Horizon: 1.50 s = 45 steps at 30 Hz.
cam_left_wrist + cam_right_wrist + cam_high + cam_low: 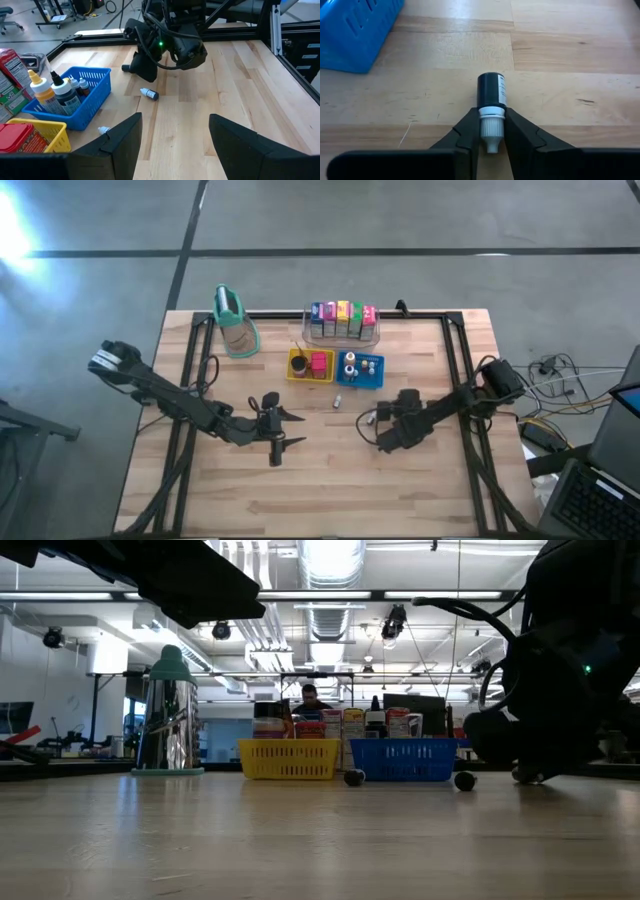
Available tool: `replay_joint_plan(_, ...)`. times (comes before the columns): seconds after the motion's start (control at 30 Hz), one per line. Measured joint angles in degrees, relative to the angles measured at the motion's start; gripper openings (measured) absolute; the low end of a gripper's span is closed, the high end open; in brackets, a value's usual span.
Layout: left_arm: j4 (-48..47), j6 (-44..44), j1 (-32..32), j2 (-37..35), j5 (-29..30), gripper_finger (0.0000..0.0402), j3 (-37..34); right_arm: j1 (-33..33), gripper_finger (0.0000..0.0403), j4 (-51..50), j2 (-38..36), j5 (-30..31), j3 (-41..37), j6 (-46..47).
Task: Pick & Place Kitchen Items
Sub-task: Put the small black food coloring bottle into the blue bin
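Note:
A small dark bottle point(491, 90) with a white cap lies on its side on the wooden table, with my right gripper point(491, 112) shut on its cap end, at the table's middle right point(372, 420). My left gripper point(298, 430) hovers open and empty left of it point(175, 140). Another small bottle point(149, 94) lies on its side between the two grippers. A third small bottle point(338, 401) lies near the blue tray point(360, 368). Colourful cartons point(342, 320) stand in a clear bin at the far edge. My right gripper pinches the bottle's white cap point(490, 122) between its two fingers. The fingers slant down from the table's right side and lie along the bottle. The bottle lies on its side on the table, its dark body pointing away from the gripper.
The blue tray holds small bottles point(55, 92), and the yellow tray point(310, 365) beside it holds red and pink items. A tall tan container with a teal top point(235, 320) stands at the far left. The near half of the table is bare wood.

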<state>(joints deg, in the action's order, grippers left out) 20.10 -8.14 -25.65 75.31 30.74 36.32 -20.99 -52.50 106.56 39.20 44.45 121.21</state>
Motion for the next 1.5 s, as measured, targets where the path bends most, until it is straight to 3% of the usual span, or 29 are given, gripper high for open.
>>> replay_joint_plan(0.13,0.0,0.0,0.0,0.0,0.0,0.0236,0.0,0.0,0.0064,-0.2,-0.7,-0.5,0.0,-2.6)
replay_joint_plan(0.27,0.0,0.0,0.0,0.0,0.0,0.0236,0.0,0.1,0.0068,-2.4,-4.7,-5.8,-0.2,-8.9)
replay_joint_plan(0.37,0.0,0.0,0.0,0.0,0.0,0.0236,0.0,-0.1,0.0066,-6.5,-10.1,-12.1,-0.3,-14.7)
replay_joint_plan(0.5,-0.1,0.0,0.0,0.0,0.0,0.0236,0.0,0.0,0.0067,-10.0,-19.4,-16.2,-0.3,-25.4)
replay_joint_plan(0.8,-0.1,0.0,0.0,0.0,0.0,0.0236,0.0,0.9,0.0066,-7.6,-41.0,-27.2,-0.1,-44.2)
replay_joint_plan(1.0,-0.2,0.0,0.0,0.0,0.0,0.0236,0.0,0.9,0.0072,-1.7,-48.5,-33.5,1.9,-53.4)
replay_joint_plan(1.13,-0.2,-0.2,0.0,0.0,0.0,0.0236,0.0,0.9,0.0065,2.5,-48.3,-36.3,5.2,-59.0)
replay_joint_plan(1.3,-0.4,-4.3,0.0,0.0,-0.4,0.0236,0.0,-0.1,0.0062,2.1,-41.9,-38.1,13.3,-65.6)
replay_joint_plan(1.5,-2.2,-11.3,1.3,0.0,-12.5,0.0236,0.0,-3.2,0.0063,-4.8,-29.2,-38.3,26.1,-69.8)
